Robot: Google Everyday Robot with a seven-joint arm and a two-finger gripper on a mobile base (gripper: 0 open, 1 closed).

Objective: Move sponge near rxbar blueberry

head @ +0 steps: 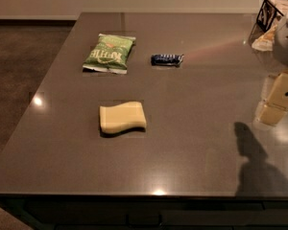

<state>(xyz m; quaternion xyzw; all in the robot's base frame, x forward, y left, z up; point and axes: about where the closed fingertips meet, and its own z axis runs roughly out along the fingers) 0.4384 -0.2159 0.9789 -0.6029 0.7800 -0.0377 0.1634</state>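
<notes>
In the camera view the gripper point(277, 102) hangs over the right edge of the table point(197, 152), holding nothing; how wide it stands I cannot tell. The sponge point(122, 118) lies flat well to the claw's left, untouched. The rxbar blueberry point(166, 59) sits left of the claw and farther back, with a green chip bag point(108, 53) to the left of it. The approach looks barely begun: next, the claw must cross leftward, come down over the sponge and grasp it.
</notes>
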